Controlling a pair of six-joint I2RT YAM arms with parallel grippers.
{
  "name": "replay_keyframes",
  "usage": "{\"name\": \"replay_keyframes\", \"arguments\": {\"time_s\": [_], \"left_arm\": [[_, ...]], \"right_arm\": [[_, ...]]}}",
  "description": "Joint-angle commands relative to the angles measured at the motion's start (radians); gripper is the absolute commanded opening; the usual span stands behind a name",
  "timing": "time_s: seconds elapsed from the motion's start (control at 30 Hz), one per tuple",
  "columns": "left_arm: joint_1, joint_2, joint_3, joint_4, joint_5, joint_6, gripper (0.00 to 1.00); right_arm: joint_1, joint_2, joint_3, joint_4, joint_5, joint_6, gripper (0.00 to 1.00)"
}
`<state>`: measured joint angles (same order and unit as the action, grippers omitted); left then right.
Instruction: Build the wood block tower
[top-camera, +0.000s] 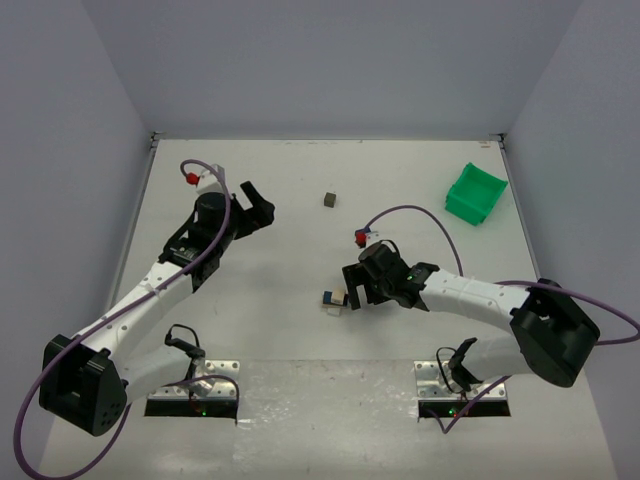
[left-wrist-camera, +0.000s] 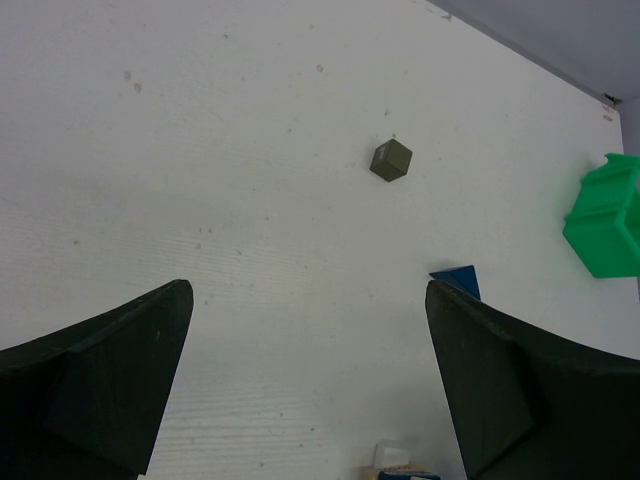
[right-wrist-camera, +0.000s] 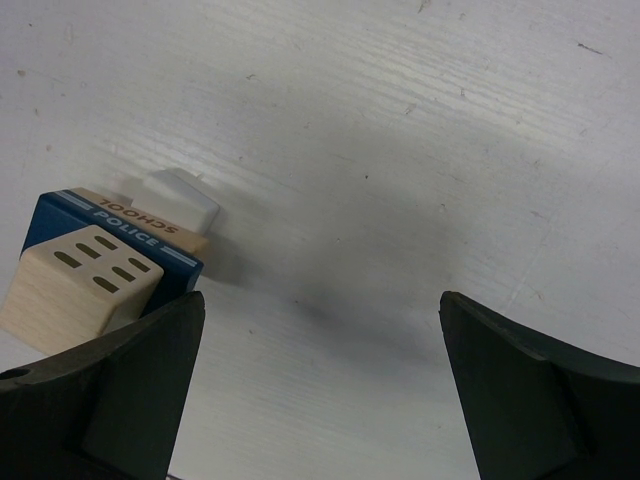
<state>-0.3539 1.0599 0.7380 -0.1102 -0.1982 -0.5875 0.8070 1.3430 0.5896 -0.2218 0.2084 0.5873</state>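
1. The wood block tower (right-wrist-camera: 100, 255) is for now only a small group of blocks on the worktop (top-camera: 290, 260), near the centre and just to the left of the right pincer (top-camera: 349, 289). The right wrist view shows a beige block (right-wrist-camera: 80, 285) with window slots, a blue block (right-wrist-camera: 120, 232) printed POLICE and SCHOOL, and a white piece (right-wrist-camera: 185, 200) touching them on the far side. I cannot tell for sure which block lies on which.
2. The right pincer is wide open and holds nothing. The group sits beside one of its fingers (right-wrist-camera: 110, 390), not between the two.
3. I judge this the main risk: that finger is very near the beige block, so a small sideways move could push the group and scatter it.
4. Two pieces lie loose. A dark grey cube (top-camera: 329, 199) is farther back, well apart from the group. A blue roof-shaped piece (left-wrist-camera: 457, 281) is partly hidden in the left wrist view. Both are tiny, so a grip off the middle may let them twist or slip.
5. The left pincer (top-camera: 258, 203) is also wide open and empty, on the left side, facing the cube.
6. The green bin (top-camera: 476, 194) stands at the far right, not in the way. The right arm's purple cable (top-camera: 420, 212) loops above the worktop close to the group.
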Motion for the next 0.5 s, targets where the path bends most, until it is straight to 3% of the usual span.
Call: {"name": "replay_keyframes", "arguments": {"time_s": [0.0,0.2,0.33,0.47], "left_arm": [[0.003,0.008,0.016,-0.040,-0.013,-0.074,1.00],[0.003,-0.015,0.005,-0.225,0.050,-0.231,0.99],[-0.015,-0.101,-0.128,-0.241,0.188,-0.259,0.92],[-0.111,-0.200,-0.256,-0.240,0.285,-0.263,0.88]], "right_arm": [[-0.005,-0.042,0.030,-0.023,0.054,0.043,0.99],[-0.040,-0.126,-0.033,-0.034,0.068,0.064,0.99],[-0.063,-0.194,-0.063,-0.033,0.081,0.062,0.99],[-0.063,-0.264,-0.103,-0.013,0.076,0.053,0.99]]}}
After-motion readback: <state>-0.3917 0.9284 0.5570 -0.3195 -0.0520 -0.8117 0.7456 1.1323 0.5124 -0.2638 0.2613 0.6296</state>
